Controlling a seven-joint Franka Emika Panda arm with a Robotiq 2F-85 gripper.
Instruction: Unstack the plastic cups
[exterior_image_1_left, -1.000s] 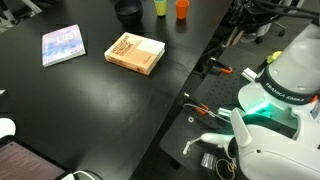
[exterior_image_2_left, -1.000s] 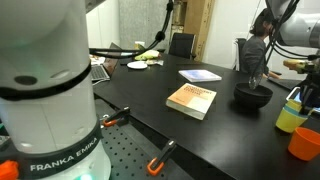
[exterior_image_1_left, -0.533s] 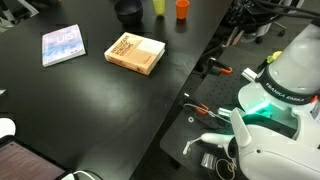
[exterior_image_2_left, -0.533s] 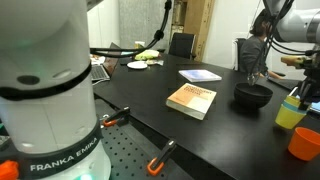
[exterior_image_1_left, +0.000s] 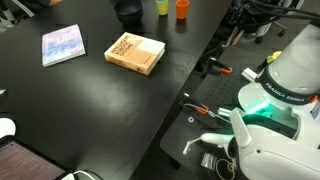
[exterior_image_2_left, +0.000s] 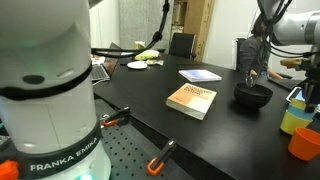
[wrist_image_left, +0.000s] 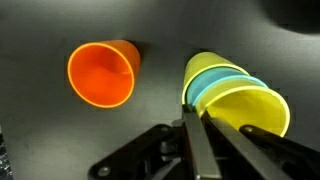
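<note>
In the wrist view a stack of plastic cups (wrist_image_left: 235, 95) stands right of centre: a yellow-green outer cup, a blue cup in it, and a yellow-green cup on top. A single orange cup (wrist_image_left: 102, 74) stands apart to its left. My gripper (wrist_image_left: 193, 122) is shut on the near rim of the top yellow-green cup, one finger outside and one inside. In one exterior view the stack (exterior_image_2_left: 296, 116) (exterior_image_1_left: 160, 6) and the orange cup (exterior_image_2_left: 305, 142) (exterior_image_1_left: 182, 8) sit at the table's far end, in the other at its near right side. The gripper (exterior_image_2_left: 306, 96) hangs over the stack.
A dark round bowl (exterior_image_2_left: 253, 96) (exterior_image_1_left: 127, 10) stands close beside the cups. A tan book (exterior_image_2_left: 192, 100) (exterior_image_1_left: 135, 53) and a blue booklet (exterior_image_2_left: 200, 75) (exterior_image_1_left: 63, 44) lie on the black table. The robot base (exterior_image_1_left: 275, 95) and clamps stand at the table edge.
In an exterior view the arm and the stacked cups have shifted slightly to the right. The orange cup, bowl and books have not moved.
</note>
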